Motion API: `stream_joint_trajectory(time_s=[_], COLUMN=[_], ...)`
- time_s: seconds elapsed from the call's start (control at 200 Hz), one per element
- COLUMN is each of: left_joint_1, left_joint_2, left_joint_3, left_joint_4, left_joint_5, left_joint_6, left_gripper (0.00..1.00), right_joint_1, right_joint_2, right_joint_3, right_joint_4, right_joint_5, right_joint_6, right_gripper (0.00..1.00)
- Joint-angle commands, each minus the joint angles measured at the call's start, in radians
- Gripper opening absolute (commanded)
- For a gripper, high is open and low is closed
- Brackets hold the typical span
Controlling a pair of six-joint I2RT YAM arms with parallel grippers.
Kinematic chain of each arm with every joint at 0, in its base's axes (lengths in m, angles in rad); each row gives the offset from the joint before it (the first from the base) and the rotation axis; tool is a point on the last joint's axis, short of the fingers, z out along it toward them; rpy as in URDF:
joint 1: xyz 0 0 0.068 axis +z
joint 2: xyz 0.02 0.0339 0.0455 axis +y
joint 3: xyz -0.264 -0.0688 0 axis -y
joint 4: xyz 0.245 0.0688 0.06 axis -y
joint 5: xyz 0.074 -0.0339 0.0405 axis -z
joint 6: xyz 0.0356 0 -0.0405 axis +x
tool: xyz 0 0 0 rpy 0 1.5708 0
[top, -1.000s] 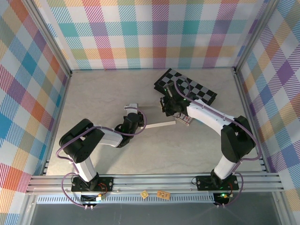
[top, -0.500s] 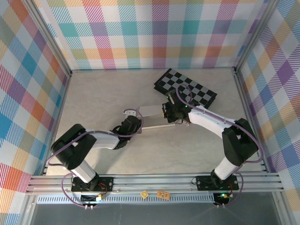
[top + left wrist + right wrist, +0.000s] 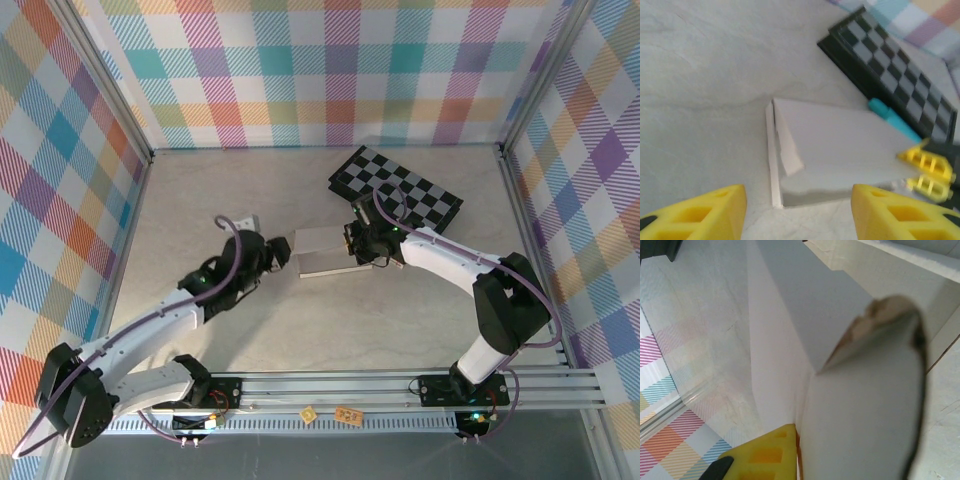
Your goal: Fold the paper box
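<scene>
Seen from above, the left gripper (image 3: 280, 255) sits at the 9 o'clock side of the paper box (image 3: 322, 250), its tip just short of the box's left edge; in the left wrist view its yellow fingers (image 3: 705, 212) stand wide apart and released, with nothing between them, near the box's closest edge but not touching it; the left gripper (image 3: 797, 209) faces the paper box (image 3: 840, 145) head-on.

The box lies flat on the pale table (image 3: 200, 200), a little toward 1 o'clock from the table's middle; it reads as a shallow white slab; in the left wrist view a narrow strip stands off along its left end, and a slanted flap lies folded just inside that end.

The right gripper (image 3: 358, 245) is at the box's 3 o'clock edge; the left wrist view shows the right gripper (image 3: 927, 172) with its two yellow fingers stacked close, clamped on that edge; in the right wrist view a yellow finger (image 3: 765, 455) presses against the white cardboard of the box (image 3: 790, 300), the rest blurred.

A black-and-grey checkered board (image 3: 400, 185) lies at 1 o'clock from the box; a small teal piece (image 3: 887, 115) shows between the box and the board (image 3: 890, 70); what it is cannot be told.
</scene>
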Motion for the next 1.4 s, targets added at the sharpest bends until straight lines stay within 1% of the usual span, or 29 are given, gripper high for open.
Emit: stream_joint_trajectory(time_s=[0.0, 0.05, 0.135, 0.27, 0.325, 0.46, 0.495, 0.565, 0.655, 0.75, 0.81, 0.86, 1.02, 1.125, 1.17, 1.245, 1.32, 1.395], left_joint_1=[0.143, 0.184, 0.220, 0.231, 0.231, 0.228, 0.227, 0.224, 0.222, 0.221, 0.217, 0.214, 0.214, 0.214, 0.216, 0.217, 0.212, 0.203], left_joint_2=[0.116, 0.170, 0.257, 0.410, 0.463, 0.529, 0.539, 0.548, 0.549, 0.540, 0.545, 0.539, 0.538, 0.538, 0.535, 0.551, 0.572, 0.574], left_joint_3=[0.099, 0.144, 0.207, 0.260, 0.274, 0.280, 0.273, 0.264, 0.267, 0.241, 0.245, 0.240, 0.232, 0.269, 0.276, 0.272, 0.260, 0.249], left_joint_4=[-0.207, -0.206, -0.212, -0.128, -0.090, -0.082, -0.038, -0.020, -0.065, -0.038, -0.061, -0.104, -0.148, -0.239, -0.251, -0.232, -0.189, -0.158], left_joint_5=[0.232, 0.309, 0.398, 0.564, 0.609, 0.630, 0.639, 0.661, 0.662, 0.670, 0.688, 0.680, 0.669, 0.614, 0.602, 0.636, 0.683, 0.693], left_joint_6=[-0.168, -0.187, -0.197, -0.222, -0.240, -0.259, -0.268, -0.278, -0.256, -0.270, -0.256, -0.242, -0.209, -0.139, -0.123, -0.124, -0.153, -0.179], left_gripper=[0.52, 0.51, 0.49, 0.45, 0.43, 0.44, 0.43, 0.42, 0.42, 0.40, 0.39, 0.39, 0.38, 0.39, 0.39, 0.40, 0.40, 0.40], right_joint_1=[0.009, 0.009, 0.012, 0.012, 0.012, 0.011, 0.011, 0.011, 0.010, 0.009, 0.009, 0.009, 0.010, 0.009, 0.009, 0.010, 0.009, 0.008], right_joint_2=[0.001, -0.004, -0.002, -0.004, -0.005, 0.001, 0.005, 0.015, 0.025, 0.034, 0.037, 0.039, 0.047, 0.043, 0.040, 0.036, 0.033, 0.031], right_joint_3=[-0.043, -0.047, -0.040, -0.061, -0.062, -0.048, -0.048, -0.052, -0.044, -0.032, -0.027, -0.024, -0.025, -0.028, -0.027, -0.031, -0.033, -0.036], right_joint_4=[-0.050, -0.054, -0.083, -0.090, -0.098, -0.125, -0.123, -0.118, -0.120, -0.128, -0.129, -0.133, -0.130, -0.133, -0.139, -0.141, -0.144, -0.138], right_joint_5=[-0.014, -0.017, -0.019, -0.040, -0.040, -0.043, -0.050, -0.064, -0.076, -0.082, -0.081, -0.080, -0.088, -0.085, -0.083, -0.080, -0.080, -0.080], right_joint_6=[-0.029, -0.037, -0.072, -0.081, -0.086, -0.104, -0.101, -0.093, -0.093, -0.098, -0.101, -0.103, -0.100, -0.099, -0.103, -0.104, -0.101, -0.099], right_gripper=[0.13, 0.13, 0.13, 0.14, 0.14, 0.14, 0.14, 0.14, 0.14, 0.14, 0.14, 0.14, 0.14, 0.13, 0.13, 0.13, 0.13, 0.13])
